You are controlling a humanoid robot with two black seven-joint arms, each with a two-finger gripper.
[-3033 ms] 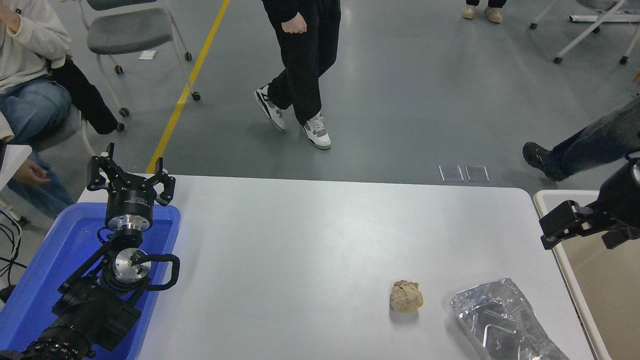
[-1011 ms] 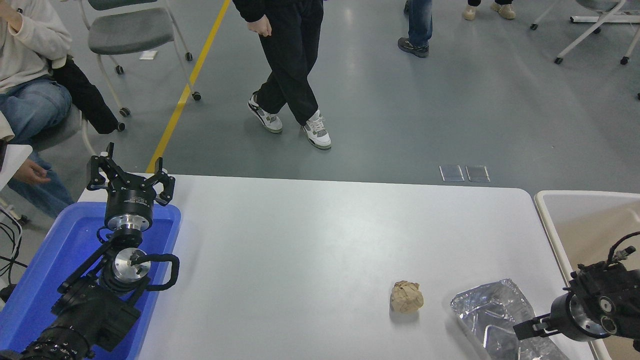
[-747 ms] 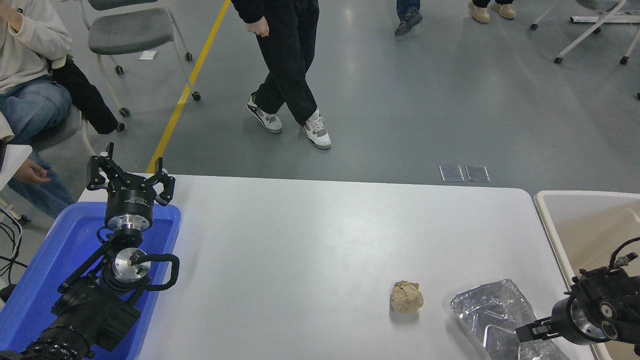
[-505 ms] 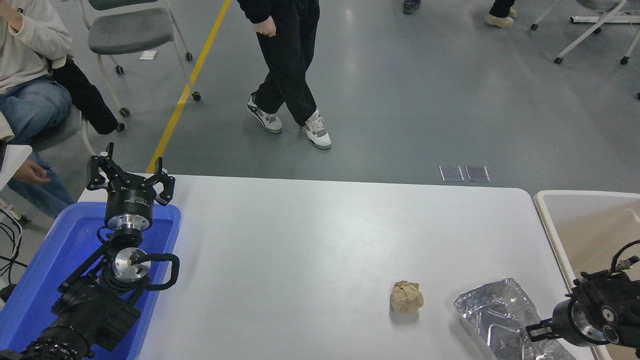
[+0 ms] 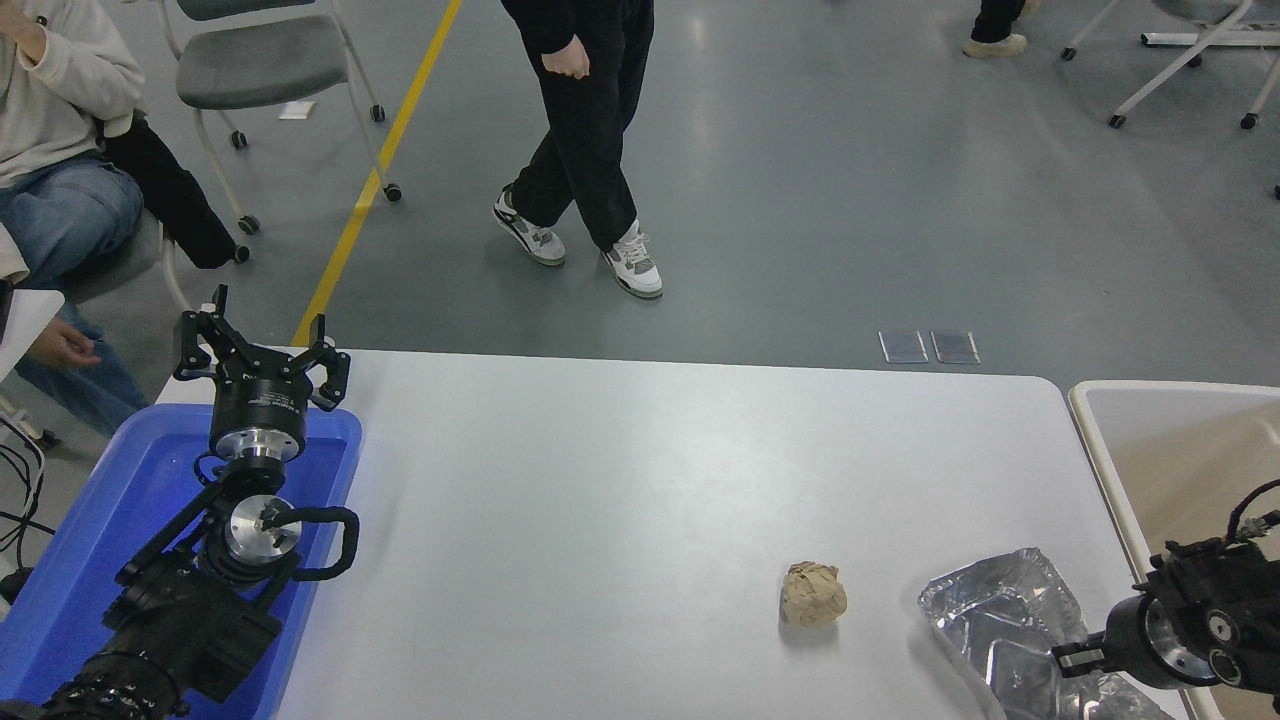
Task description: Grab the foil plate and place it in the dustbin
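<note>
The foil plate (image 5: 1000, 625), crumpled silver, lies at the table's near right corner with its far edge lifted a little. My right gripper (image 5: 1068, 658) comes in from the right edge and is shut on the plate's right rim; only one black finger shows against the foil. The dustbin (image 5: 1092, 440), beige with a pale rim, stands just past the table's right edge, beside and behind the right arm. My left gripper (image 5: 262, 345) is parked open at the lower left.
A crumpled brown paper ball (image 5: 812, 593) sits on the table just left of the foil plate. A blue tray (image 5: 120, 480) lies under the left arm. A person stands beyond the far edge; another sits at the upper left.
My right arm swung down from above the dustbin to the foil plate's right side. Over the last second the plate shifted right with the gripper and its far edge rose.
</note>
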